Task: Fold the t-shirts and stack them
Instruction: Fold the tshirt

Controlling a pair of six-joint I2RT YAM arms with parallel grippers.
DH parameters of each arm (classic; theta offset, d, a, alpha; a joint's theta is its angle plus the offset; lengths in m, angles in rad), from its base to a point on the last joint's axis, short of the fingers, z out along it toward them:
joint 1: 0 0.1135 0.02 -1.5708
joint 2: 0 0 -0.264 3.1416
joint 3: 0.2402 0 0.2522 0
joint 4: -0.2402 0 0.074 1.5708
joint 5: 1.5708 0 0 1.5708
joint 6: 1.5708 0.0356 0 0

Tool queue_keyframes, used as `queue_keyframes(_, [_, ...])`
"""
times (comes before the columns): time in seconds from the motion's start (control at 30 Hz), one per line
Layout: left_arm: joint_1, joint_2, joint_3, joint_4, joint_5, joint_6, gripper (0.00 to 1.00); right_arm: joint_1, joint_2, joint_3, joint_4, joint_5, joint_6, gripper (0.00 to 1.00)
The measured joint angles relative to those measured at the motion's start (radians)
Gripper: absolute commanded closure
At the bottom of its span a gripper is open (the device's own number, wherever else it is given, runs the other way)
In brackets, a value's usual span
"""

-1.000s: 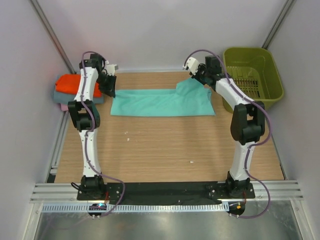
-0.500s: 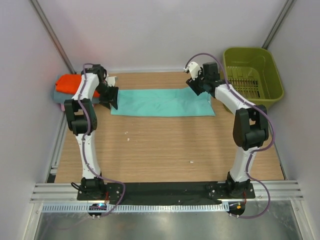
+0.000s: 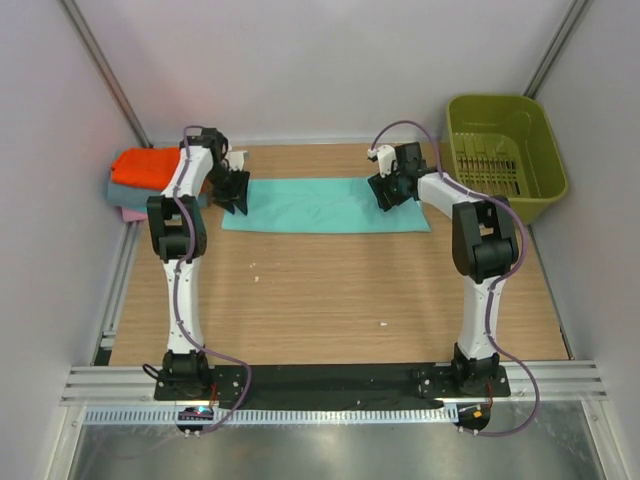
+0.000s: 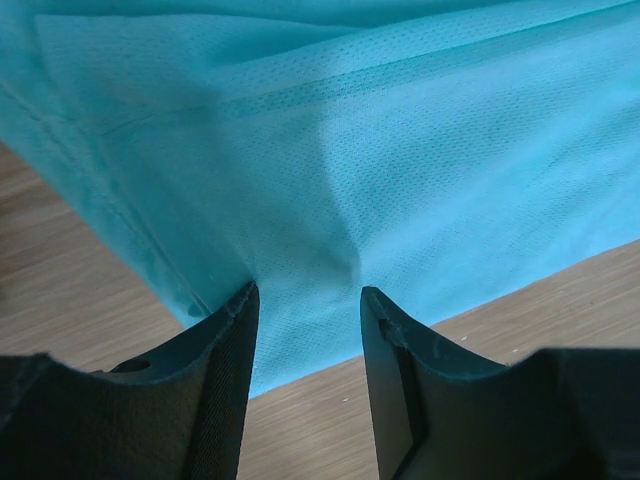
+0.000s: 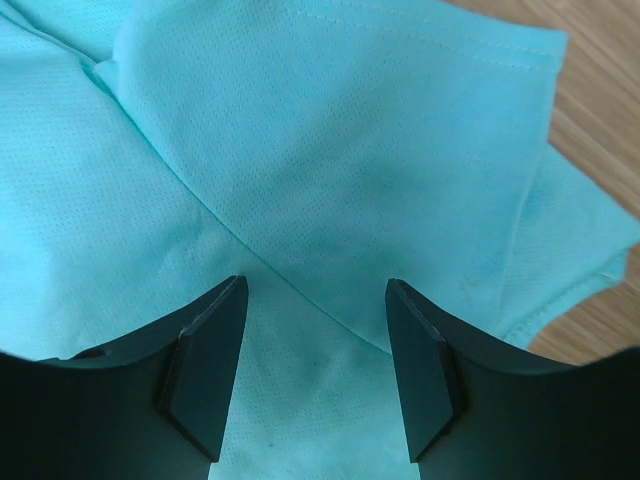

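Observation:
A mint-green t-shirt (image 3: pixel 310 205) lies flat as a long folded strip across the far part of the table. My left gripper (image 3: pixel 237 195) is open at its left end; in the left wrist view the gripper (image 4: pixel 305 295) straddles the cloth (image 4: pixel 380 130) near its front edge. My right gripper (image 3: pixel 385 190) is open over the shirt's right part; in the right wrist view the gripper (image 5: pixel 315 290) has cloth (image 5: pixel 330 150) and a fold line below it. Folded orange (image 3: pixel 145 165), grey-teal (image 3: pixel 125 192) and pink (image 3: pixel 130 213) shirts are stacked at the far left.
An olive-green plastic basket (image 3: pixel 505 150) stands at the far right, next to the shirt's right end. The bare wooden table (image 3: pixel 330 290) stretches from the shirt to the arm bases. White walls close in the left, right and back.
The right gripper has let go of the raised right corner, which now lies flat. Both grippers have moved inward along the shirt and lowered onto it.

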Motion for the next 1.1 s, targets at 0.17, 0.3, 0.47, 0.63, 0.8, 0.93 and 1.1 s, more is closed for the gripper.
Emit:
queue_keyframes(0.17, [-0.01, -0.005, -0.064, 0.002, -0.014, 0.0, 0.56, 0.0, 0.042, 0.032, -0.02, 0.0, 0.025, 0.37])
queue_keyframes(0.3, [-0.011, -0.014, -0.086, 0.005, -0.017, -0.001, 0.57, 0.0, 0.042, 0.042, -0.034, 0.001, 0.027, 0.37])
queue_keyframes(0.47, [-0.013, -0.06, -0.173, 0.008, -0.021, 0.0, 0.58, 0.0, 0.043, 0.048, -0.065, 0.002, 0.027, 0.37])
queue_keyframes(0.63, [-0.041, -0.159, -0.352, 0.016, -0.065, 0.008, 0.59, 0.0, 0.094, 0.113, -0.098, -0.004, 0.033, 0.37])
queue_keyframes(0.8, [-0.126, -0.268, -0.549, 0.027, -0.137, 0.029, 0.6, 0.001, 0.193, 0.277, -0.117, -0.016, 0.06, 0.35])
queue_keyframes(0.93, [-0.212, -0.354, -0.685, 0.035, -0.19, 0.032, 0.6, 0.006, 0.28, 0.423, -0.114, -0.019, 0.087, 0.33])
queue_keyframes(1.1, [-0.312, -0.441, -0.793, 0.053, -0.243, 0.031, 0.6, 0.022, 0.373, 0.572, -0.1, -0.018, 0.114, 0.3])
